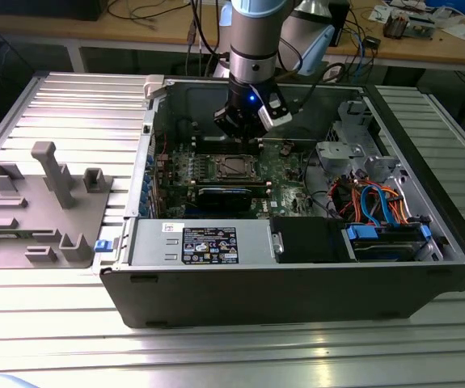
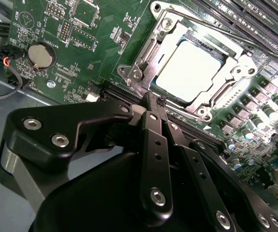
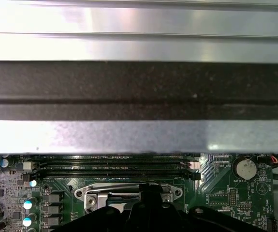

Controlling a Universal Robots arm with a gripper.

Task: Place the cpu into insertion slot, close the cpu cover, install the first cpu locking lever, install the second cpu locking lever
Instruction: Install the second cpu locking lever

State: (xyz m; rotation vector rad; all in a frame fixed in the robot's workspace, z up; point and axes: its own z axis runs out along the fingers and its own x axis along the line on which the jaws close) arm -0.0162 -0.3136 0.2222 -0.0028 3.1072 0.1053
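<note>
- Reaching straight down from above, the arm enters the open computer case (image 1: pixel 426 267) over its far half, with the black tool (image 1: pixel 234 129) hanging just above the far edge of the green motherboard (image 1: pixel 285 162).
- In the second wrist view the tool (image 2: pixel 153 99) has its two black fingers (image 2: pixel 154 145) pressed together with no gap, clenched and grasping nothing; their tip sits just beside the socket's silvery frame.
- The cpu (image 2: pixel 187 70) lies flat in the insertion slot (image 2: pixel 204 104), its pale metal top glaring under the light.
- The cpu cover (image 2: pixel 146 50), a thin silvery frame with a cut-out centre, lies down around the chip, with screws at its corners.
- A thin metal locking lever (image 2: pixel 197 21) runs along one side of the socket; whether it is latched I cannot tell.
- In the first wrist view, long narrow black memory slots (image 3: pixel 114 166) lie just beyond the socket, and the case's ribbed metal wall (image 3: pixel 139 135) rises close behind them, leaving little room on that far side.
- On the exterior view's right, orange and blue cables (image 1: pixel 378 202) and grey drive brackets crowd the case.
- On the exterior view's left, a grey moulded fixture (image 1: pixel 42 210) stands on the ribbed aluminium worktop (image 1: pixel 78 105), right beside the case.
</note>
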